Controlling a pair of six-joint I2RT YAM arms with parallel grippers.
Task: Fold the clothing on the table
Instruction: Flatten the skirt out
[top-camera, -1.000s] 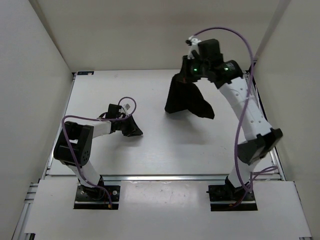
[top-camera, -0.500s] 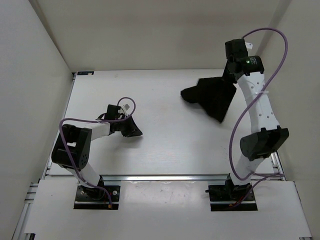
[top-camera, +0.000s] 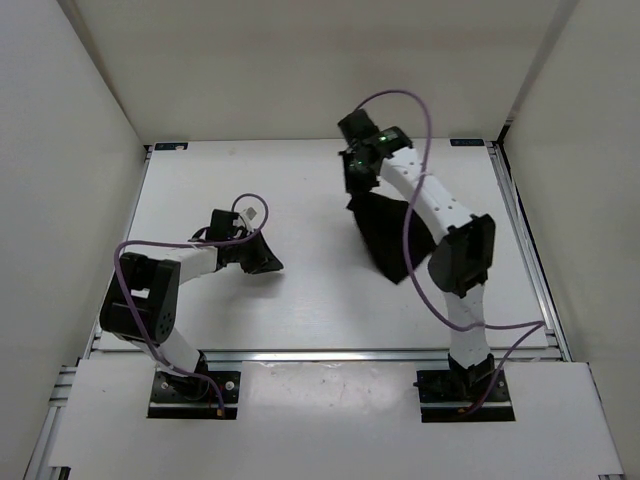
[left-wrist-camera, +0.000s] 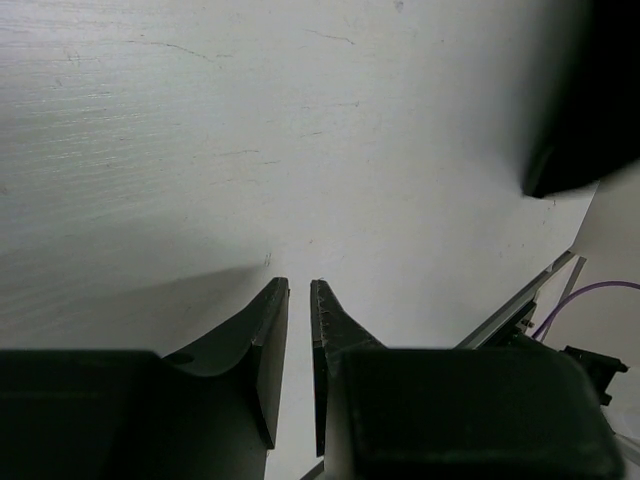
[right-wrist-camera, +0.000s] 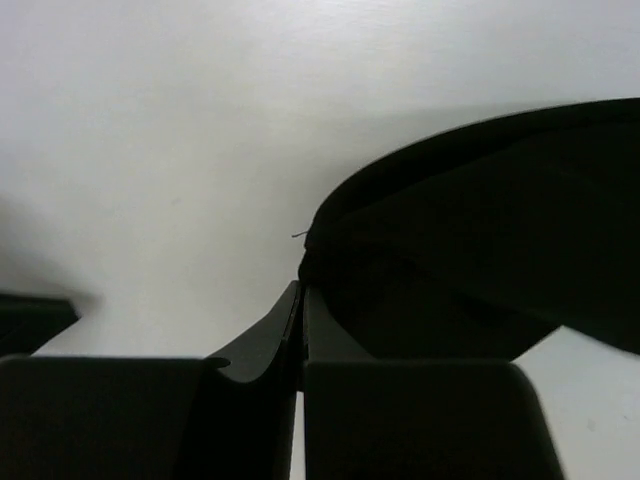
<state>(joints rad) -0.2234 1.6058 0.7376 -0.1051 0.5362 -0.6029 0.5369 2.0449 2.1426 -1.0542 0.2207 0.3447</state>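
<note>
Folding looks barely begun: the right gripper (top-camera: 357, 178), closed on an edge of the clothing (top-camera: 388, 235), holds it lifted right of centre above the surface (top-camera: 230, 170), while the left gripper (top-camera: 270, 262) rests slightly parted and empty at centre left.

Left arm: elbow folded back above its base, forearm reaching right, held low | left pincer (left-wrist-camera: 298, 290): fingers narrowly parted, nothing between them | Right arm: arched forward and leftward from its base | right pincer (right-wrist-camera: 302, 285): fingers pressed together, clamping an edge of the clothing (top-camera: 385, 235)
</note>
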